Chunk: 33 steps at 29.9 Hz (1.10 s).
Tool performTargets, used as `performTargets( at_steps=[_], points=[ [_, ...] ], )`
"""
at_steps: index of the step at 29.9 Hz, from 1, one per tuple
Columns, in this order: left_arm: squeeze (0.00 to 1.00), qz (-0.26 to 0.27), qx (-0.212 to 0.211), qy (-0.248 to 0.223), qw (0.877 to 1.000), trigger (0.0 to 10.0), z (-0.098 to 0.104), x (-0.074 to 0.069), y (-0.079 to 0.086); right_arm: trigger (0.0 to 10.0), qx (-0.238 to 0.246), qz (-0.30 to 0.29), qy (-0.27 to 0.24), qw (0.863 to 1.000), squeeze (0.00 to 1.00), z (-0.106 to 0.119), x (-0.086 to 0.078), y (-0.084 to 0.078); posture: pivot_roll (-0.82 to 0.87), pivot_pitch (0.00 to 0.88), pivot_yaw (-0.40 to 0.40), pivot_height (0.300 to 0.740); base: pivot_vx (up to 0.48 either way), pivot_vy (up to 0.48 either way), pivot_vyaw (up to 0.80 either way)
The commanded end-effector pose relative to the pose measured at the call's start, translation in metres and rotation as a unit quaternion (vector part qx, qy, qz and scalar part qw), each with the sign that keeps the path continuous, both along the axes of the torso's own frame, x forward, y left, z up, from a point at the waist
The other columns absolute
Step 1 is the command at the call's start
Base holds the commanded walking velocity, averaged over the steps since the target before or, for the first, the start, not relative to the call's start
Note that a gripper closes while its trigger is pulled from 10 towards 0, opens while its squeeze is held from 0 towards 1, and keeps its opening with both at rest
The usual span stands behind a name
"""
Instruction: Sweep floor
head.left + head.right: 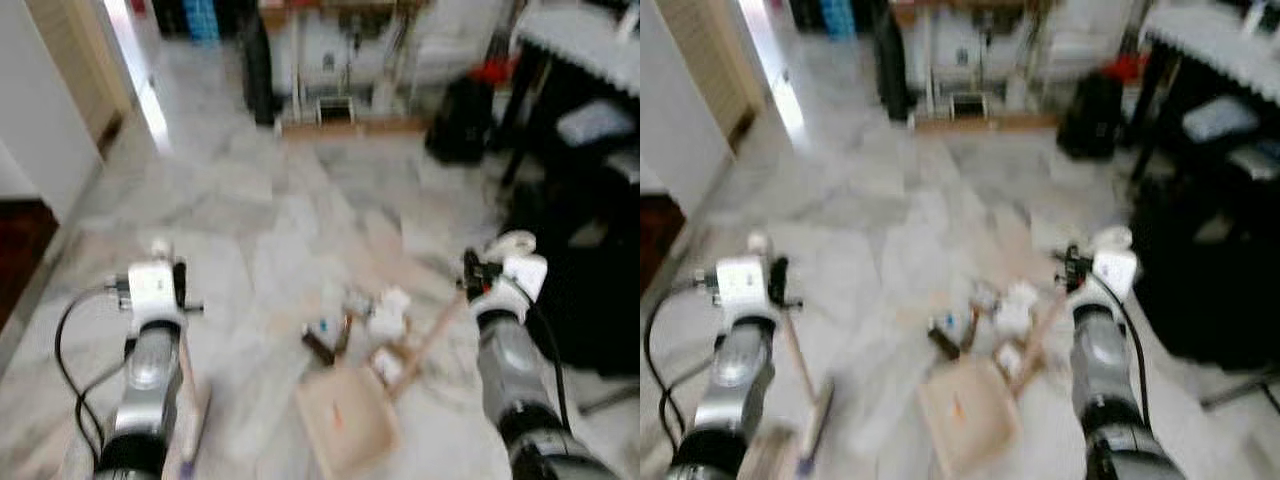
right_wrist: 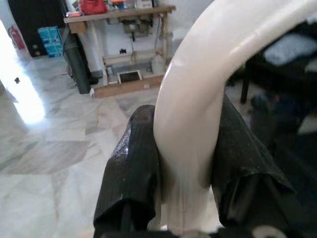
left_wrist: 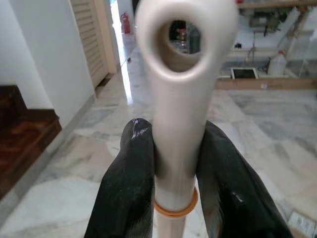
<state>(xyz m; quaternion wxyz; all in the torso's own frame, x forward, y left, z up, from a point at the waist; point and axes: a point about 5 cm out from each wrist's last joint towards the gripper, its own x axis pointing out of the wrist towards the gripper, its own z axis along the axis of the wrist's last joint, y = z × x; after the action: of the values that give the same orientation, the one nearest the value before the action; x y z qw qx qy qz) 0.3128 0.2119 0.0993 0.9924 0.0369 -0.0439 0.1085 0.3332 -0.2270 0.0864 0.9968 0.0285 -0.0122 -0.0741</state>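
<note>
Marble floor (image 1: pixel 250 220), left gripper (image 3: pixel 173 163) clamped on the broom handle (image 3: pixel 181 99), right gripper (image 2: pixel 185 163) clamped on the dustpan handle (image 2: pixel 208 84), dustpan (image 1: pixel 345 415) beside the litter pile (image 1: pixel 375 320), where a hasty stroke could scatter scraps past the pan.

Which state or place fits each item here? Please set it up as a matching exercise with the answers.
Items:
1. broom handle
2. dustpan handle
3. dustpan tray
4. litter pile

States or places:
A. lying on the marble floor beyond the tray
B. clamped in the right claw
C. flat on the floor between the two arms
D. clamped in the left claw

Pairs: 1-D, 2-B, 3-C, 4-A
</note>
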Motion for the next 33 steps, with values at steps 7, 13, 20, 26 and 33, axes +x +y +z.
performTargets(
  at_steps=[7,13,20,26,33],
  points=[
    [0.0,0.005,0.012,-0.013,1.0,10.0,0.0073,0.0015,0.0047,10.0,0.019,0.006,-0.032,0.999,0.0,0.0115,0.007,0.01,-0.03,0.0,-0.025,0.74,0.454,0.0,0.0],
    [0.0,0.004,0.011,-0.015,1.0,10.0,0.0083,0.0021,0.0056,10.0,0.018,0.002,-0.035,0.999,0.0,0.0121,0.0069,0.01,-0.04,0.0,-0.025,0.74,0.455,0.0,0.0],
    [0.0,0.004,0.013,-0.016,1.0,10.0,0.0091,0.0024,0.006,10.0,0.021,-0.001,-0.039,0.999,0.0,0.0129,0.0066,0.0083,-0.03,0.0,-0.022,0.74,0.454,0.0,0.0],
    [0.0,0.004,0.013,-0.016,1.0,10.0,0.0098,0.0034,0.0066,10.0,0.022,0.0,-0.032,0.999,0.0,0.0116,0.0071,0.0084,-0.03,0.0,-0.021,0.74,0.289,0.0,-0.35],
    [0.0,0.004,0.012,-0.02,1.0,10.0,0.0105,0.0034,0.0062,10.0,0.023,0.0,-0.031,0.999,0.0,0.0108,0.0069,0.0095,-0.03,0.0,-0.021,0.74,0.0,0.0,-0.8]
  ],
)
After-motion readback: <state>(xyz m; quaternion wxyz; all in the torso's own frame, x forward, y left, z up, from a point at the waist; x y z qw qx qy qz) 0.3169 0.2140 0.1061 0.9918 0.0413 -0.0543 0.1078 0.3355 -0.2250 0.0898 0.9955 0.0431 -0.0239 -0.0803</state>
